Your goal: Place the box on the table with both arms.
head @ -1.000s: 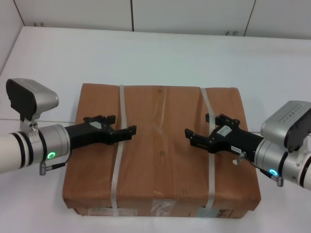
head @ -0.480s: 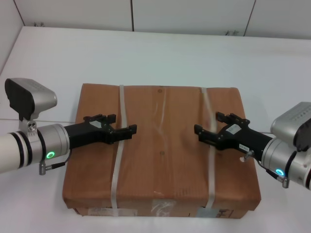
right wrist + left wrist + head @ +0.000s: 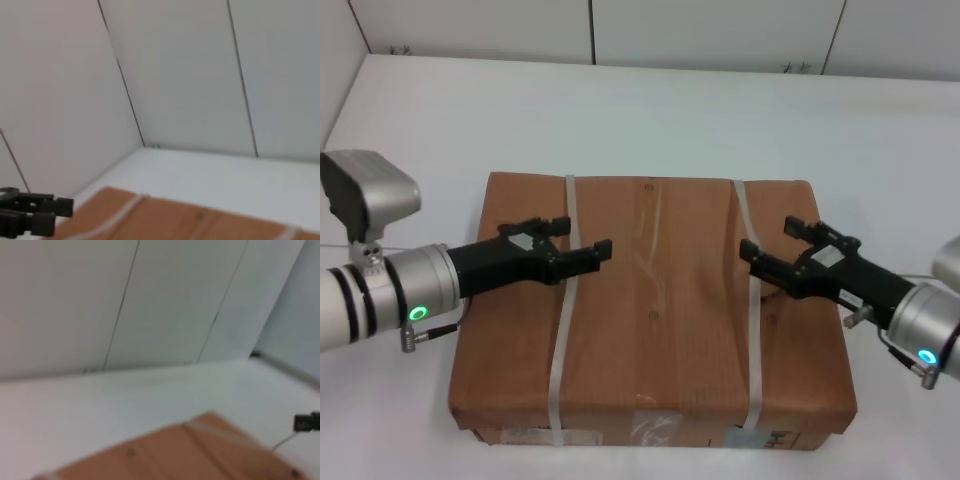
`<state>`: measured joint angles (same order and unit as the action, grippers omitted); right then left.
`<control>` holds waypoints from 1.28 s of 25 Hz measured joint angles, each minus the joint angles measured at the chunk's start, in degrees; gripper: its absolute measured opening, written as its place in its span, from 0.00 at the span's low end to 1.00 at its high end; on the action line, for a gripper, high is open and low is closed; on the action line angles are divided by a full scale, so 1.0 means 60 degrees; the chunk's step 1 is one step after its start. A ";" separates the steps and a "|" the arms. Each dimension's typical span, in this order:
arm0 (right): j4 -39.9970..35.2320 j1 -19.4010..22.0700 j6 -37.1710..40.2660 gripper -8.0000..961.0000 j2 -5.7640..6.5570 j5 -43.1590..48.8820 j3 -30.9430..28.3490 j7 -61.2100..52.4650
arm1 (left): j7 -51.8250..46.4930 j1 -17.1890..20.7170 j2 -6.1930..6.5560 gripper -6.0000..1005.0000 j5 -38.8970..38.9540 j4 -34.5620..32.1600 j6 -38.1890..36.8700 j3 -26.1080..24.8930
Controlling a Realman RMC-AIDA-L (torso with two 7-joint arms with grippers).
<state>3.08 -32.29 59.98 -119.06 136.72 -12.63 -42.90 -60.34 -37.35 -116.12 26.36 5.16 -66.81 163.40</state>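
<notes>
The box (image 3: 655, 310) is a flat brown carton with two whitish straps, lying flat on the white table (image 3: 650, 110). My left gripper (image 3: 586, 234) is over the box top by the left strap, open and empty. My right gripper (image 3: 766, 237) is over the box top by the right strap, open and empty. The left wrist view shows the box top (image 3: 190, 450) and the right gripper's tip (image 3: 307, 422) farther off. The right wrist view shows the box top (image 3: 175, 217) and the left gripper (image 3: 30, 212) farther off.
White table surface runs around the box on the far, left and right sides. White wall panels (image 3: 710, 30) stand along the table's far edge. The box's near side with its white labels (image 3: 650, 428) is close to the bottom of the head view.
My right gripper has drawn back to the right, from just inside the right strap to over it. My left gripper has shifted slightly right and up. The box has not moved.
</notes>
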 joint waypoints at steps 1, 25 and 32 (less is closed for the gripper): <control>-0.0180 0.0039 0.0458 0.91 0.0000 0.0025 0.0012 0.0023 | 0.0155 0.0059 0.0017 0.84 0.0156 0.0029 -0.0338 -0.0001; -0.2861 -0.0469 0.6804 0.91 0.0095 0.0599 0.1889 0.0138 | 0.3142 0.0752 0.0506 0.84 -0.0111 0.0283 -0.6533 0.0116; -0.2854 -0.0529 0.6776 0.91 0.0072 0.0595 0.1933 0.0051 | 0.3116 0.0744 0.0472 0.84 -0.0042 0.0283 -0.6438 0.0081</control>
<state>-14.04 -35.47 100.63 -118.63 140.29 -1.04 -42.60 -41.64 -32.89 -113.28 26.10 6.86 -105.44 163.88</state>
